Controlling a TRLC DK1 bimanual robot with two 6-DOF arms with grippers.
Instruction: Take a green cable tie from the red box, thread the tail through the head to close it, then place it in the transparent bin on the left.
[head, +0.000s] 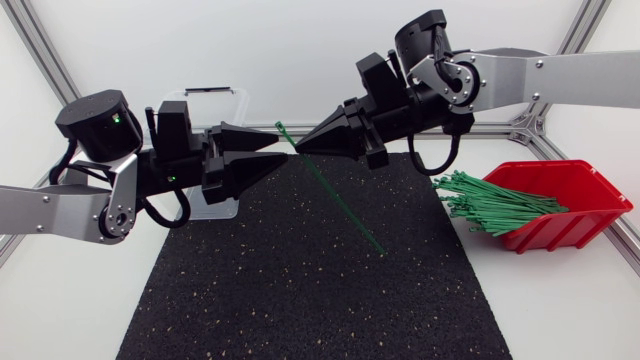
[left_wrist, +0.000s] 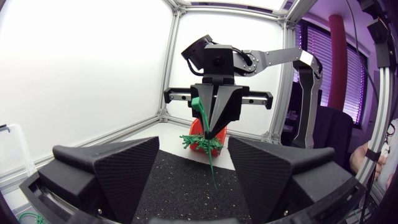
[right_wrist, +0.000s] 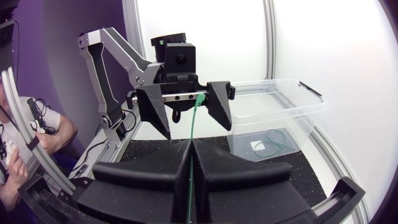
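**Head view.** The right gripper (head: 303, 146) is clamped on a green tie (head: 345, 205) near one end. The tie is a thin, flexible, ribbed plastic strip. Its long axis runs diagonally: a short stub rises past the fingertips, and the long part slopes down over the speckled black mat (head: 300, 300). The left gripper (head: 275, 158) stands tip to tip with the right, its matte wedge fingers parted and holding nothing. It is the free arm and the one nearer the stub. The red box (head: 575, 190) sits well to the right, spilling a bundle (head: 490, 200) of ties. The clear bin (head: 212, 93) lies behind the left arm.

**Left wrist view.** The right gripper (left_wrist: 214, 124) faces the camera directly ahead of the spread fingers, and the tie (left_wrist: 211, 165) hangs from it towards the mat.

**Right wrist view.** The tie (right_wrist: 194, 130) runs crosswise to the right gripper's own pressed fingers. Its head end stands up past their tips, outside the gap of the left gripper (right_wrist: 189, 115). The next move probably depends on this alignment, with the strip lying across the line that joins the two grippers. The bin (right_wrist: 280, 93) is thin-walled and glossy.
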